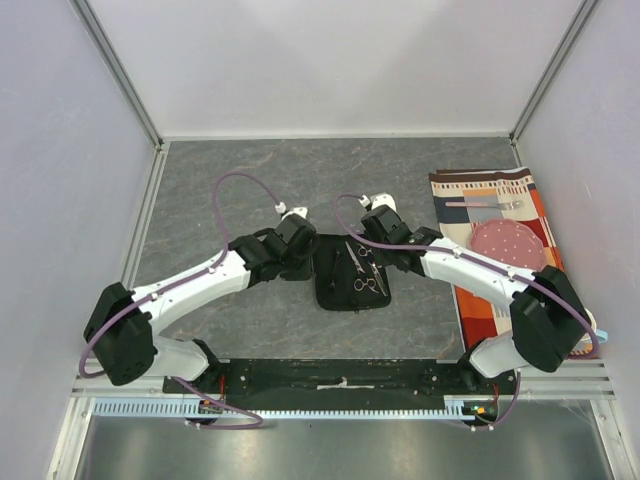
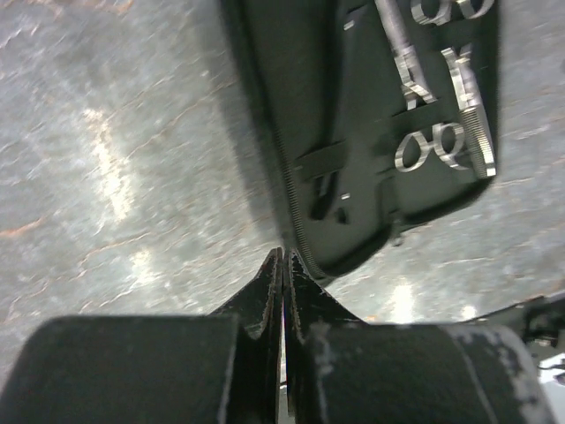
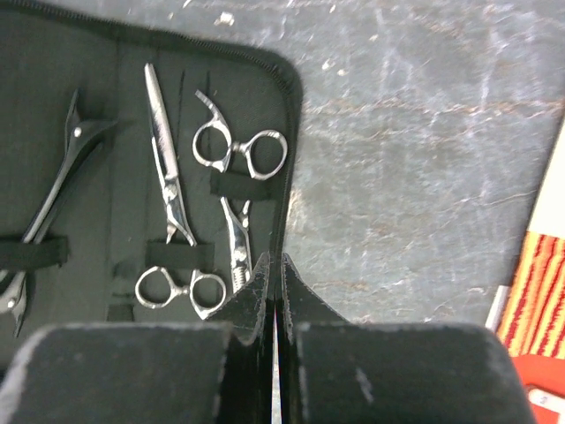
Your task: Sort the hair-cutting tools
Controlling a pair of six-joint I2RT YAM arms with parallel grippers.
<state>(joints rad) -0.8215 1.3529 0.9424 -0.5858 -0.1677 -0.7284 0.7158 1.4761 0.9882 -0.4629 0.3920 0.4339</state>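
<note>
Scissors [image 3: 172,190] strapped in the right half of the open black case [image 3: 115,115], long axes near-to-far, just left of the pinched-shut right gripper [image 3: 274,261]; left gripper [image 2: 283,258], also closed, sits farther off.

Open black pouch [image 1: 333,288] with silver scissors [image 1: 367,284] on grey table [image 1: 230,190]; striped cloth [image 1: 530,200] at right.

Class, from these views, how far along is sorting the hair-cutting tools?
Done: two scissors and a black clip sit under straps in the open case. In hand: nothing; left gripper and right gripper are shut, empty. Left: no loose tools show; perhaps closing it.
</note>
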